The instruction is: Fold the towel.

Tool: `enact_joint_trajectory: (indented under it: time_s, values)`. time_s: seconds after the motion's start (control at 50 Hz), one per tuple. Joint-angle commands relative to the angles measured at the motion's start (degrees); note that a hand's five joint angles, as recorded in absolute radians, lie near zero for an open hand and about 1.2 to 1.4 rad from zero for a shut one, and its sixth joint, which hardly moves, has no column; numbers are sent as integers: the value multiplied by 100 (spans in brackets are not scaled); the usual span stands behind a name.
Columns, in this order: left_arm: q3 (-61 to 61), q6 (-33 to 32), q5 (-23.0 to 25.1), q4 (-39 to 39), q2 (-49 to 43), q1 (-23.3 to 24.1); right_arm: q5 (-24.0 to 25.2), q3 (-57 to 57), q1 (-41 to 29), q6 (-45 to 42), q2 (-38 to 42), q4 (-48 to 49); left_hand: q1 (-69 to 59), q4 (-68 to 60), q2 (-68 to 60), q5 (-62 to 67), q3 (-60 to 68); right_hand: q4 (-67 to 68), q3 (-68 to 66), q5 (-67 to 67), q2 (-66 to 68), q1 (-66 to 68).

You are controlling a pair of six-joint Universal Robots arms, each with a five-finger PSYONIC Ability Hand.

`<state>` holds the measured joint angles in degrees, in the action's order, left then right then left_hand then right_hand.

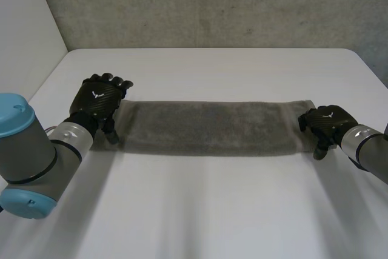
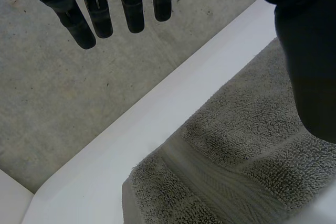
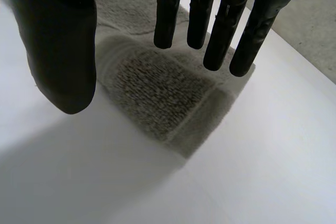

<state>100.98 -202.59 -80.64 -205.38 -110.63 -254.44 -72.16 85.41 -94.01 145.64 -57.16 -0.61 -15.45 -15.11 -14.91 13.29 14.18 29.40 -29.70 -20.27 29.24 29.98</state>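
A grey towel [image 1: 212, 127] lies folded into a long narrow strip across the middle of the white table [image 1: 212, 210]. At the strip's left end hovers my left hand [image 1: 98, 102], fingers straight and open, holding nothing. In the left wrist view its fingers [image 2: 97, 9] stretch out against the grey concrete without touching the towel. My right hand [image 1: 325, 124] is at the strip's right end, open as well. The right wrist view has its fingers [image 3: 210, 19] and thumb [image 3: 60, 45] spread above the towel's end [image 3: 163, 95], apart from the cloth.
A grey concrete wall [image 1: 212, 4] rises behind the table's far edge. Bare white tabletop stretches in front of the towel and beyond it.
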Motion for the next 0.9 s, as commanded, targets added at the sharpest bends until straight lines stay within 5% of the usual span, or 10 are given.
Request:
enact_joint_trajectory:
  time_s: [0.02,0.1,0.14,0.18,0.48,0.7,0.8,0.9]
  values:
    - [-25,0,-5,7,-47,0,-9,-130,102,-10,310,403,305,271,251,-1089,-178,775,-746,-689,792,718]
    - [-25,0,-5,7,-47,0,-18,-156,111,-27,381,474,322,287,268,-1106,-194,1802,-1773,-1716,1819,1745]
    - [-25,0,-5,7,-47,0,-18,-174,146,-18,390,500,322,287,268,-1106,-194,4280,-4251,-4194,4297,4223]
    - [-25,0,-5,7,-47,0,-53,-174,164,-10,390,535,322,287,268,-1106,-194,5052,-5022,-4966,5068,4994]
    - [-8,0,-22,16,6,-18,-97,-306,779,-220,311,509,322,287,268,-1106,-194,5060,-5030,-4973,5076,5002]
    - [-34,35,-31,16,287,-70,-466,-991,1799,-1178,196,-247,490,456,436,-1274,-363,5060,-5030,-4973,5076,5002]
    - [-131,167,-22,16,358,-70,-501,-1185,1298,-695,-445,-211,524,489,470,-1307,-396,5060,-5030,-4973,5076,5002]
    - [-376,403,-57,42,358,9,-545,-1465,-525,-168,-867,103,507,473,453,-1291,-380,5060,-5030,-4973,5076,5002]
